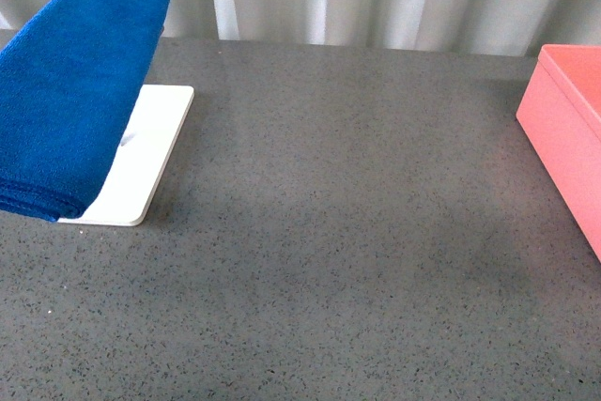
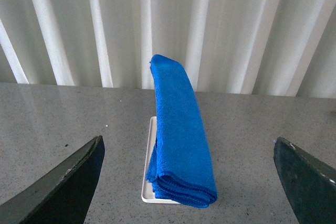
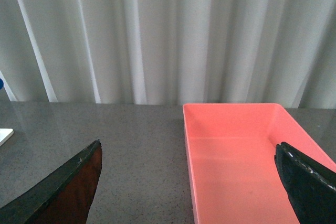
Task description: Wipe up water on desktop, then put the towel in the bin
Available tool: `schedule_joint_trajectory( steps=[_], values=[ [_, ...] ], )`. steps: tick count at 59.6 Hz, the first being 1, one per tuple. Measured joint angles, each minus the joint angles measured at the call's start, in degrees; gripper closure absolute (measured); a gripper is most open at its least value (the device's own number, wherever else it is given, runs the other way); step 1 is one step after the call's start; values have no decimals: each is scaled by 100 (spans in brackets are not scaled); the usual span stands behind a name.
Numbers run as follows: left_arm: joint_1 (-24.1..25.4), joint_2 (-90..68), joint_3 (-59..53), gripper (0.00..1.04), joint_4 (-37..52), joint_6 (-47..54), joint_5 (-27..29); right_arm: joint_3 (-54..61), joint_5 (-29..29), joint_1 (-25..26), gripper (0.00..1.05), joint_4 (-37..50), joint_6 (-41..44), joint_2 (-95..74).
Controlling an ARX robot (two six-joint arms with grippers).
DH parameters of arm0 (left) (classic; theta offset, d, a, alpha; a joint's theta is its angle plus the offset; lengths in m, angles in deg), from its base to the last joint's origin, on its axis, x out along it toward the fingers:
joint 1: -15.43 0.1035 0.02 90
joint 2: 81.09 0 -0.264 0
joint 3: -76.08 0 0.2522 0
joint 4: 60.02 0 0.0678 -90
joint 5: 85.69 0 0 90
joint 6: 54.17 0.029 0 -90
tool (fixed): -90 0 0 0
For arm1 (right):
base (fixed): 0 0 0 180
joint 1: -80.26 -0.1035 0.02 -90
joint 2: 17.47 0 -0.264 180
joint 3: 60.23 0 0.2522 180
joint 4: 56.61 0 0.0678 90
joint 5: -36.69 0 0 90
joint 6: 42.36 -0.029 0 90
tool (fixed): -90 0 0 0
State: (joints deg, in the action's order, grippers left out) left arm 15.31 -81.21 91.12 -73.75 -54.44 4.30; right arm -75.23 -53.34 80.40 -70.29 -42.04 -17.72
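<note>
Towel (image 2: 178, 108) is found dead ahead of the left gripper (image 2: 188, 141), long axis pointing away. Jaws are spread wide, empty (likewise the right gripper (image 3: 188, 148)).

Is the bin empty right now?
Empty as far as visible: the bin shows bare pink floor; its near end is cut off.

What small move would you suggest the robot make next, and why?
Probably advance the left gripper toward the towel: it rests folded over the white tray, straight ahead of that gripper's open jaws, and nothing holds it. The right gripper, also open, faces the bin.
</note>
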Motion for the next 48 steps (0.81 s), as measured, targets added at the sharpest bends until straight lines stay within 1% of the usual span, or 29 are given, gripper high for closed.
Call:
schedule_joint_trajectory(
  steps=[48],
  values=[
    [0, 0, 0, 7, 0, 0, 0, 0, 0, 0, 7, 0, 0, 0]
  ],
)
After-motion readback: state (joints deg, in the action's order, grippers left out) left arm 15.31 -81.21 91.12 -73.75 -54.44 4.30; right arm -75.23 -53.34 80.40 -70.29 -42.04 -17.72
